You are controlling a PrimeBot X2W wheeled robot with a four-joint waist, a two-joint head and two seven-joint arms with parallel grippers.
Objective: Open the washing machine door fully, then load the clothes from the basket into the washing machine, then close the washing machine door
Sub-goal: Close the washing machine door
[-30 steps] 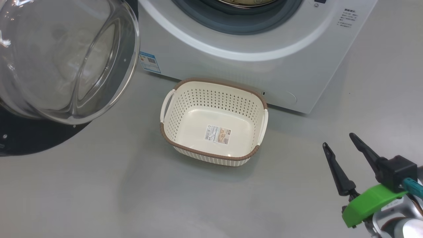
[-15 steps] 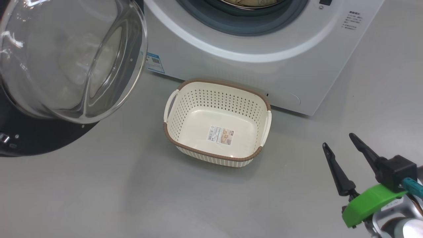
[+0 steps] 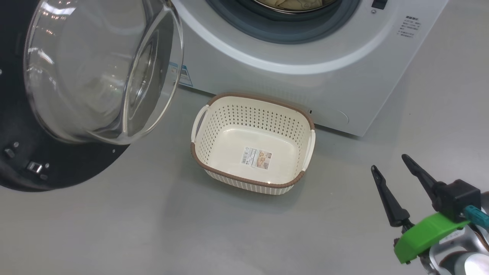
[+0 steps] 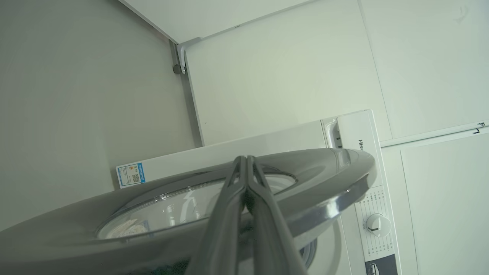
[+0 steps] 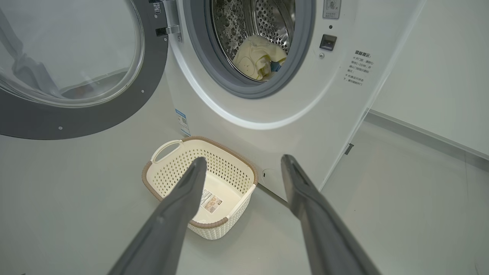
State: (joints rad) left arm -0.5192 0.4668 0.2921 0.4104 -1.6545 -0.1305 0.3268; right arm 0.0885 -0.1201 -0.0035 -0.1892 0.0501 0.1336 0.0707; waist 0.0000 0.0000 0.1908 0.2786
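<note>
The washing machine door [image 3: 76, 168] stands part open at the left, its glass bowl facing the white washing machine [image 3: 290, 76]. In the left wrist view my left gripper [image 4: 246, 157] is shut and empty, its fingers lying against the outer face of the door [image 4: 324, 168]. The cream basket [image 3: 229, 122] sits empty on the floor before the machine. Pale yellow clothes [image 5: 258, 53] lie inside the steel drum. My right gripper [image 3: 388, 161] hangs open at the lower right, apart from the basket [image 5: 172, 168], with nothing between its fingers.
Grey floor spreads around the basket, with open room in front and to the right of the machine [image 5: 305, 114]. A white wall with a skirting strip [image 5: 420, 133] runs behind at the right. The control dial [image 4: 378, 225] sits on the machine's front panel.
The door has swung towards the machine's opening, so more of its black rim and latch show. The head view has shifted slightly. The right gripper has barely moved.
</note>
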